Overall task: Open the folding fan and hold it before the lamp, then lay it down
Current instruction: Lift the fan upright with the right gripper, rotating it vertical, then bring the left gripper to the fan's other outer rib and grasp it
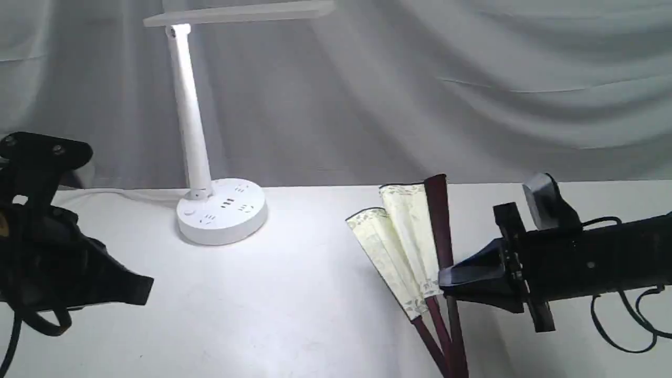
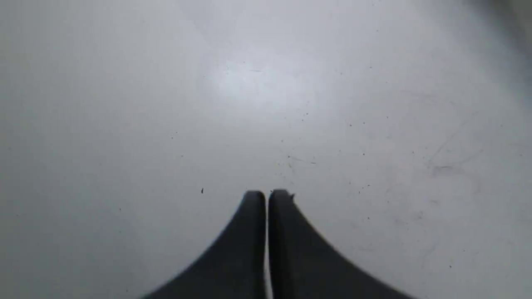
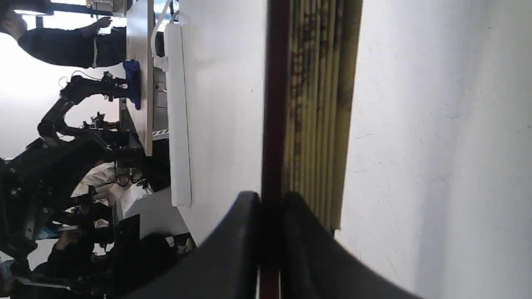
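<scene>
My right jaws are closed on the fan (image 1: 407, 247), pinching its dark maroon guard (image 3: 272, 104) partway along. In the right wrist view the cream pleats (image 3: 318, 104) lie packed just beside that guard. The fan is only partly spread. A few pleated sections lean away to the left of the near-upright guard, and the ribs (image 1: 438, 336) converge downward and pass out of the exterior view's lower edge. I cannot tell whether it touches the table (image 1: 294, 304). It sits right of the middle and toward the front, well apart from the lamp (image 1: 191, 136). The lamp stands upright at the back left on its round base (image 1: 220, 212). My left jaws are pressed together with only a sliver between them, holding nothing, over the table at the left.
</scene>
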